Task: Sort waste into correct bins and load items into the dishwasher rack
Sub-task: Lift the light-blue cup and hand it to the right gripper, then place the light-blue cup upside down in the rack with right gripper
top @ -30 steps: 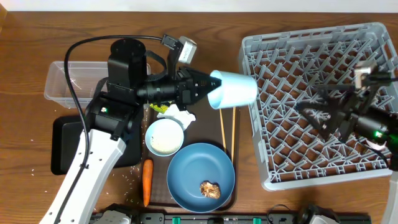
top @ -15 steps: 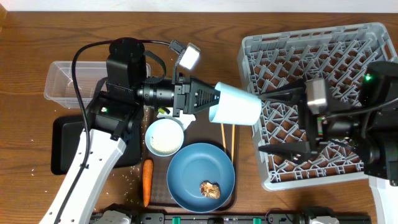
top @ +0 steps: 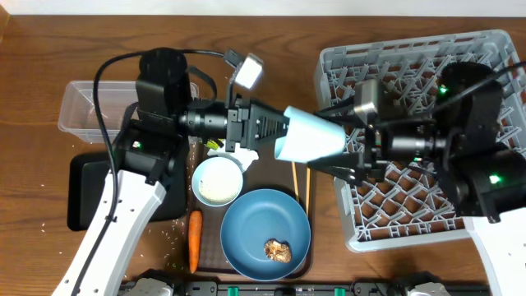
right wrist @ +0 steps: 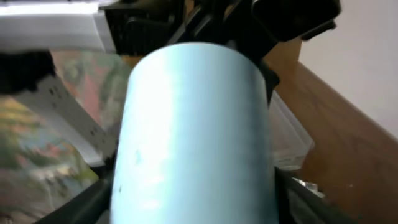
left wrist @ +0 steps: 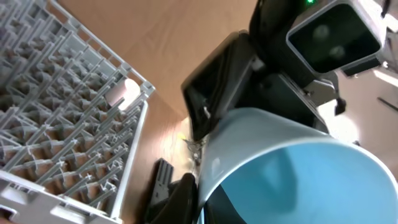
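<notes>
My left gripper (top: 275,136) is shut on the rim of the small light-blue cup (top: 311,140) and holds it sideways in the air, left of the grey dishwasher rack (top: 323,64). My right gripper (top: 332,140) is open, with one finger on each side of the cup's base. The right wrist view shows the cup (right wrist: 193,130) between its fingers (right wrist: 196,208). The left wrist view shows the cup's inside (left wrist: 298,174) and the rack (left wrist: 68,124). The white bowl (top: 218,181), blue bowl (top: 255,222) with a brown lump (top: 278,250), chopsticks (top: 301,187), carrot (top: 195,240), tissue (top: 237,153) and wrapper (top: 214,145) lie below. The pink cup is in the rack.
The clear box (top: 82,107) and the black tray (top: 82,197) are at the left, partly under my left arm. Rice grains (top: 171,236) are scattered on the wooden table by the carrot. The brown serving tray (top: 307,267) carries the bowls.
My right arm has swung left from over the rack to the cup, and its open fingers now straddle it. My left gripper has moved the cup slightly toward me.
</notes>
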`<state>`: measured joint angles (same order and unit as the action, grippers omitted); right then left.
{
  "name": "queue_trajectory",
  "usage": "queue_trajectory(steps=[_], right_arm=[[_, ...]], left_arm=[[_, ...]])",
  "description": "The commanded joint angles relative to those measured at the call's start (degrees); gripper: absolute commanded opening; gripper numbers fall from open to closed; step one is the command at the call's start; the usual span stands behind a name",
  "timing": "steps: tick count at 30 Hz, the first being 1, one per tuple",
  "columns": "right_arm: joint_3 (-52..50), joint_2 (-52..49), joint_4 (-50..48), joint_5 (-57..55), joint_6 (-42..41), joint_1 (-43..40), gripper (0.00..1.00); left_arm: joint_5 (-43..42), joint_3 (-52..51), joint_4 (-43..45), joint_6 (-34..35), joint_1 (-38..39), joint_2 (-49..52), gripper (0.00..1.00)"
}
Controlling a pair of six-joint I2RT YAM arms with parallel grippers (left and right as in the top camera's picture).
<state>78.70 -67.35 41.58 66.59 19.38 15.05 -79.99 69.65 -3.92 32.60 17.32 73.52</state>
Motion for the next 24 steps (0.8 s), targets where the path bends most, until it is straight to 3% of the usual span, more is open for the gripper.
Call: queue_trajectory(steps=[1, 8, 9, 11, 13, 14, 17, 18, 20, 24], right_arm=[[0.2, -0.7, 0.0, -2.5, -2.3, 0.7, 0.59], [0.2, 1.1, 0.2, -3.1, -2.3, 0.7, 0.42], [0.2, 1.6, 0.5, -4.2, -2.3, 0.6, 0.42], [0.2, 2.6, 1.2, -8.9, -4.2, 0.3, 0.43], [0.2, 4.0, 2.1, -15.3, -7.5, -0.6, 0.43], [0.2, 4.9, 2.6, -17.9, -9.0, -1.4, 0.43], [0.2, 7.8, 4.0, -22.5, -12.3, -4.7, 0.44], [0.2, 8.9, 4.5, -24.6, -14.2, -6.4, 0.46], [0.2, 10.9, 6.1, -30.0, -18.5, -10.1, 0.50], [0.2, 13.6, 11.1, -42.4, -28.1, -18.4, 0.49]], left_arm=[[-1.9, 0.9, 1.5, 2.2, 0.4, -0.2, 0.06], [-1.8, 0.9, 2.1, 2.2, 0.3, -0.2, 0.06], [-1.8, 0.9, 2.6, 2.2, 0.3, -0.2, 0.13], [-1.5, 0.9, 3.7, 2.2, 0.3, -0.2, 0.46], [-1.1, 0.9, 5.6, 2.2, -0.1, -0.2, 0.65], [-0.4, 0.9, 6.5, 2.2, -0.6, -0.2, 0.90], [0.3, 0.9, 9.4, 2.2, -2.8, -0.2, 0.94], [0.8, 0.9, 9.9, 2.3, -3.7, -0.2, 1.00], [1.4, 0.9, 10.3, 2.5, -5.3, -0.2, 0.98], [1.5, 0.9, 10.3, 2.5, -7.0, -0.2, 0.98]])
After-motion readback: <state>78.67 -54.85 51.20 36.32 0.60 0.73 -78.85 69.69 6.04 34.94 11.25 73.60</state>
